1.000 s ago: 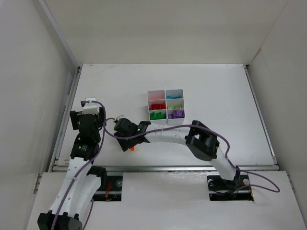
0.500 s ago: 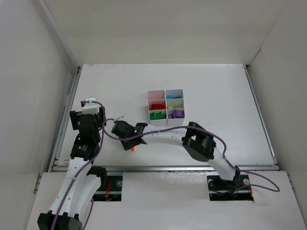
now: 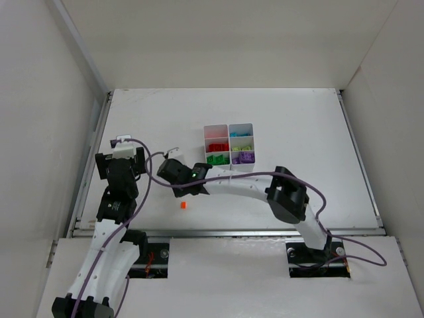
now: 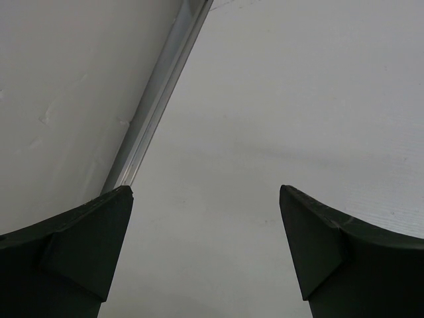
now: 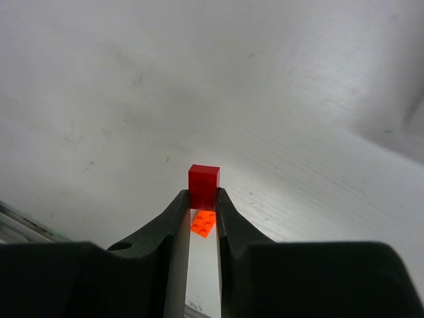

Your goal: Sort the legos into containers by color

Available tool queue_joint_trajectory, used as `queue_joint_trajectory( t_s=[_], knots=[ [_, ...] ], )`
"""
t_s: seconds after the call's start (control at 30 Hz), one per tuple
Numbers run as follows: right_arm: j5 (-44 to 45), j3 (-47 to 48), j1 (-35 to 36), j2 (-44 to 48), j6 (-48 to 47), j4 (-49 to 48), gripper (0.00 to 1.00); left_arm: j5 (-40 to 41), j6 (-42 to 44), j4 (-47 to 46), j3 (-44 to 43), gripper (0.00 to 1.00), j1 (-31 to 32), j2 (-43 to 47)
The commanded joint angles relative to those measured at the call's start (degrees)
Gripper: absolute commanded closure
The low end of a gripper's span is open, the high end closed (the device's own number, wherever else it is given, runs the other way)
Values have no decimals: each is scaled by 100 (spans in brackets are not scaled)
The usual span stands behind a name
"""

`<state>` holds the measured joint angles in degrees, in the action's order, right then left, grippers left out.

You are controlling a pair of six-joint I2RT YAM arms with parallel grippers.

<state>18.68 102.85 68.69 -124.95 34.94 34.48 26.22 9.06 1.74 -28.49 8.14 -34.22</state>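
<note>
Now a small red plastic brick (image 5: 203,183) is pinched between the nearly closed fingertips of the right gripper (image 5: 203,199), which stood wider and lower a second ago. The brick has been lifted clear of the white table (image 3: 298,119), so one carry to the white six-compartment plastic tray (image 3: 205,142) is owed. One flat orange plate (image 5: 204,223) is left loose below. The left gripper (image 4: 205,192) is spread wide, empty.

Red lego (image 5: 203,185) pinched, orange lego (image 5: 203,223) loose

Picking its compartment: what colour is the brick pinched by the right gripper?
Red: the brick shows best in the right wrist view.
</note>
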Motion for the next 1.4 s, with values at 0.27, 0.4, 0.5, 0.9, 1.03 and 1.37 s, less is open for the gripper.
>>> queue_joint_trajectory(
  t_s=[0.27,0.4,0.5,0.9,1.03,1.37],
  knots=[
    [1208,-405,-962,1429,92,164,100,33,-36,-279,19,9,-6,73],
    [1208,-406,-1252,1429,92,164,100,33,-36,-279,19,9,-6,20],
    [1208,-406,-1375,1376,31,103,100,33,-36,-279,19,9,-6,20],
    [1147,-388,-1604,1113,-84,-3,99,-20,-36,-226,19,9,-6,-32],
    [1199,-336,-1604,998,-145,-116,86,-72,-36,-226,19,9,-6,-32],
    [1384,-222,-1604,946,-259,-170,78,-73,-36,-226,19,9,-6,-32]
  ],
)
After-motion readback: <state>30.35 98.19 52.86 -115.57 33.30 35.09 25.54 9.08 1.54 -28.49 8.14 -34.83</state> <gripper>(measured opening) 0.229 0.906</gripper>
